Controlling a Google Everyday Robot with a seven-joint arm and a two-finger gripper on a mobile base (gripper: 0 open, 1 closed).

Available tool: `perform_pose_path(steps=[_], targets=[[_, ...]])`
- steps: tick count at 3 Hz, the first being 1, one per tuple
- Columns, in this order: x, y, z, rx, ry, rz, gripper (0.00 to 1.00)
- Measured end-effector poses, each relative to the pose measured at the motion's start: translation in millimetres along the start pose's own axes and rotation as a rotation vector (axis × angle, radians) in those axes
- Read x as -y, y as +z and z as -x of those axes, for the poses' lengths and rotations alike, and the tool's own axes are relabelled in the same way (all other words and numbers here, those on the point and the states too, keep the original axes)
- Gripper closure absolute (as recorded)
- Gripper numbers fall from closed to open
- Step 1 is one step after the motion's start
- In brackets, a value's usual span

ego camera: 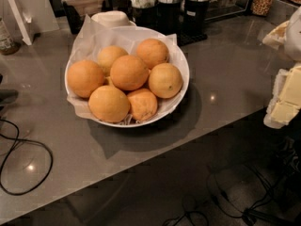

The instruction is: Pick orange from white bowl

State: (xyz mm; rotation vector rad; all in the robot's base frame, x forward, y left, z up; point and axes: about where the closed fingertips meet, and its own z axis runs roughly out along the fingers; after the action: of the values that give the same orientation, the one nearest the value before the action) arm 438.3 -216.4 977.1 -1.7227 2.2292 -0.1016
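The white bowl (pixel 181 62) stands on the grey counter, left of centre, lined with crumpled white paper. It holds several oranges. A round, smooth, deep-orange orange (pixel 129 72) lies on top in the middle. A lumpy dented one (pixel 142 104) lies at the front, and a paler one with a dark dot (pixel 165 80) lies at the right. My gripper (pixel 285 100), white with cream pads, hangs at the right edge of the view. It is well to the right of the bowl, beyond the counter's edge, and holds nothing I can see.
A small white upturned cup (pixel 112 18) stands just behind the bowl. Black holders with napkins and cutlery (pixel 168 8) line the back. A black cable (pixel 26 166) loops on the counter at front left. The counter edge (pixel 155 160) runs diagonally, with dark floor and cables below.
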Motion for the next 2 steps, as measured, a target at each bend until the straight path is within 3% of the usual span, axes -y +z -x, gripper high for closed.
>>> perform_pose_path(steps=[1, 2], targets=[[0, 0, 0, 0.0, 0.0, 0.0, 0.0], [-3, 10, 16, 0.033, -0.054, 0.035, 0.0]])
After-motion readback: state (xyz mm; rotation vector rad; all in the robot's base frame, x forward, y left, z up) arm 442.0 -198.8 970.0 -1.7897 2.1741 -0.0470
